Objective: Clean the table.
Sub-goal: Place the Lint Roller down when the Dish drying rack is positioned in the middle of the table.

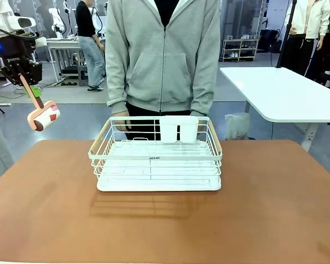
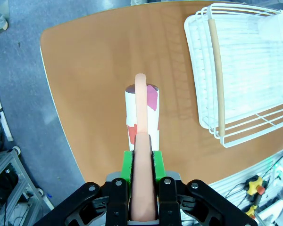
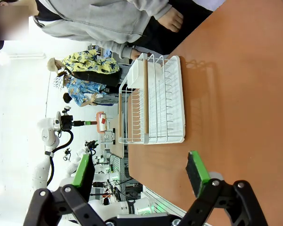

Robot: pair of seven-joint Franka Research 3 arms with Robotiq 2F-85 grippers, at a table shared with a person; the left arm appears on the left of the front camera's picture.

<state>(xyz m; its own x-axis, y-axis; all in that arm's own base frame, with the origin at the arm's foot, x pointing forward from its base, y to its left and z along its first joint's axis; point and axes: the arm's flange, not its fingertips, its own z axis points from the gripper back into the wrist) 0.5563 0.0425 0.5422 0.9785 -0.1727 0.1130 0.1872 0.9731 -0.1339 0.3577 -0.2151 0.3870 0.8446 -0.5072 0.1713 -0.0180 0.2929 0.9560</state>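
Note:
The table [image 1: 154, 231] has a reddish-brown top. My left gripper [image 1: 26, 77] is high at the far left, shut on the pink handle of a lint roller [image 1: 43, 117]. The roller's white head with red patches hangs in the air over the table's left end. In the left wrist view the handle runs out between the green pads of my left gripper [image 2: 142, 160] to the roller head [image 2: 141, 115], with the table [image 2: 94, 70] well below. My right gripper [image 3: 140, 172] is open with nothing between its fingers, over the table [image 3: 245, 94].
A white wire rack [image 1: 157, 159] with wooden handles stands at the middle of the table, a white cup holder [image 1: 179, 129] on its far rim. A person in a grey hoodie stands behind it, one hand [image 1: 120, 118] by the rack. A white table [image 1: 280, 88] stands at the back right.

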